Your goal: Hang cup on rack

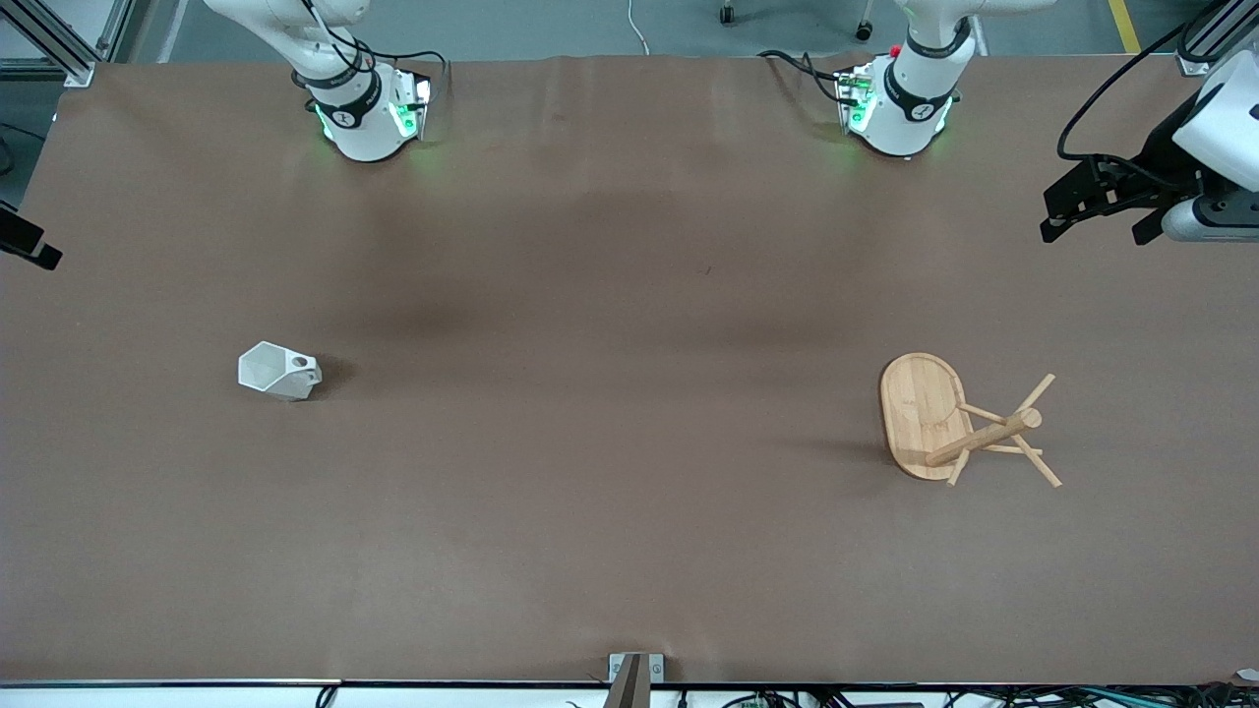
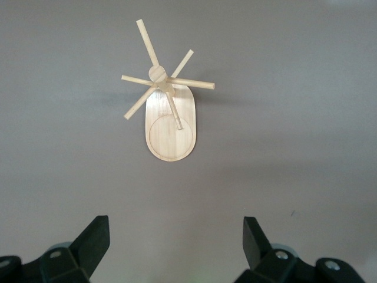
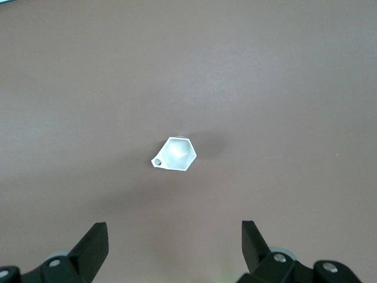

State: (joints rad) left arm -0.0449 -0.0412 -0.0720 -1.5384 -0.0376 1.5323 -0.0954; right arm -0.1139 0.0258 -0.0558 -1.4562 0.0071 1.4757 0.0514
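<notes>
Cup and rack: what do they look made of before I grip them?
Cup: matte white, flat facets, likely plastic, possibly 3D-printed; ceramic can't be excluded. Rack: light wood, probably bamboo, with visible grain strips on its smooth base and thin dowel pegs.

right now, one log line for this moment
cup: on table, untouched | rack: pegs bare | left gripper: open | right gripper: open

My table [image 1: 629, 551] is covered in plain brown paper. Two things lie on it, well apart. The cup [image 1: 278, 371], white and faceted, sits toward my right arm's end, at about nine o'clock from the table's middle. The rack [image 1: 925, 413] stands on its oval base toward my left arm's end, at about three o'clock.
</notes>
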